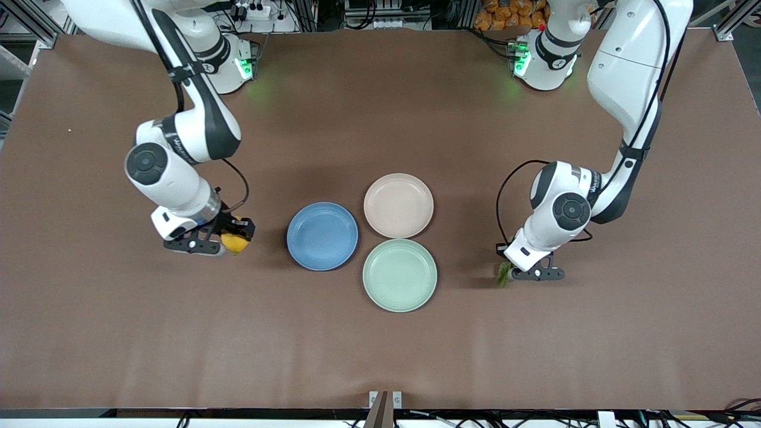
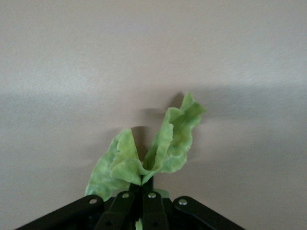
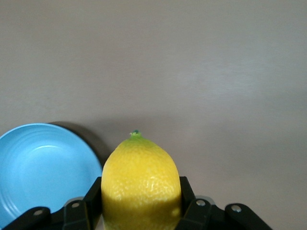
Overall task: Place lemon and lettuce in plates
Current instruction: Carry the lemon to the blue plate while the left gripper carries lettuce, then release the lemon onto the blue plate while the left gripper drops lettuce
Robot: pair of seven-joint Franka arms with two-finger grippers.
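Yellow lemon (image 3: 141, 184) sits clamped in your right gripper (image 1: 229, 238) just beside the blue plate (image 1: 322, 236); left gripper (image 1: 516, 270) pinches the lettuce (image 2: 148, 153).

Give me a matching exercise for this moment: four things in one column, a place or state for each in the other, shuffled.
1. lemon
2. lettuce
3. blue plate
4. mint-green plate

A. empty, nearest the front camera
B. clamped in the left gripper
C. empty, toward the right arm's end
D. clamped in the right gripper

Pairs: 1-D, 2-B, 3-C, 4-A
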